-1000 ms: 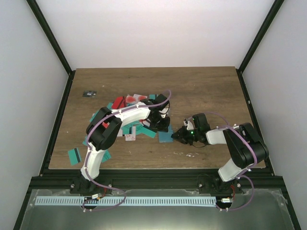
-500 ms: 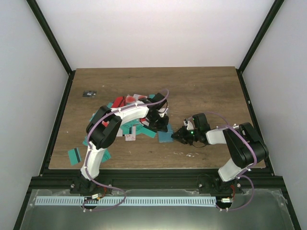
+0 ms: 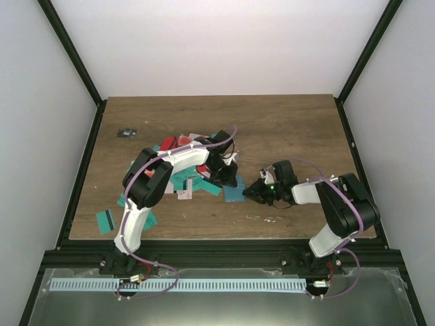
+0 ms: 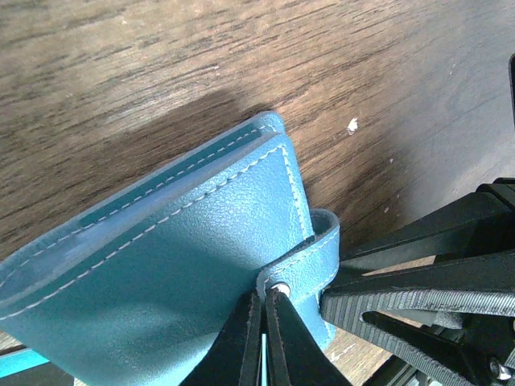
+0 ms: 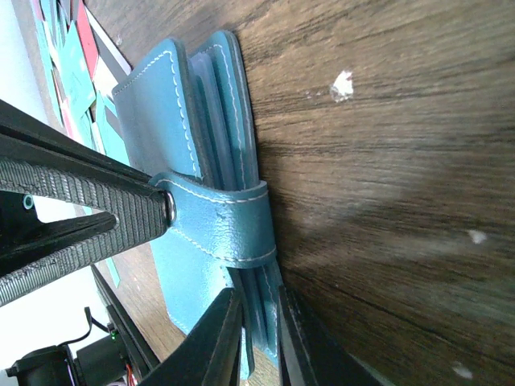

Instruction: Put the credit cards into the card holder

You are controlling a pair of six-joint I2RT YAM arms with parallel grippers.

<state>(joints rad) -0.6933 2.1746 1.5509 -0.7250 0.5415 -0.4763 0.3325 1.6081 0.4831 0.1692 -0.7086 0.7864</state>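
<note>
The left tool is pinched to a slit, its tips at the strap snap of the single card holder; I cannot tell if it nips the strap. The right tool clamps the holder's end. Over the last second the left wrist swung slightly left, and the holder stayed put. It lies closed mid-tabletop, long axis roughly front-back, beside heaped credit cards too overlapped to count; one teal card lies apart.

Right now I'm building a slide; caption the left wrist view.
Left gripper pinching the strap of the blue card holder on the wooden table, right gripper alongside.
</note>
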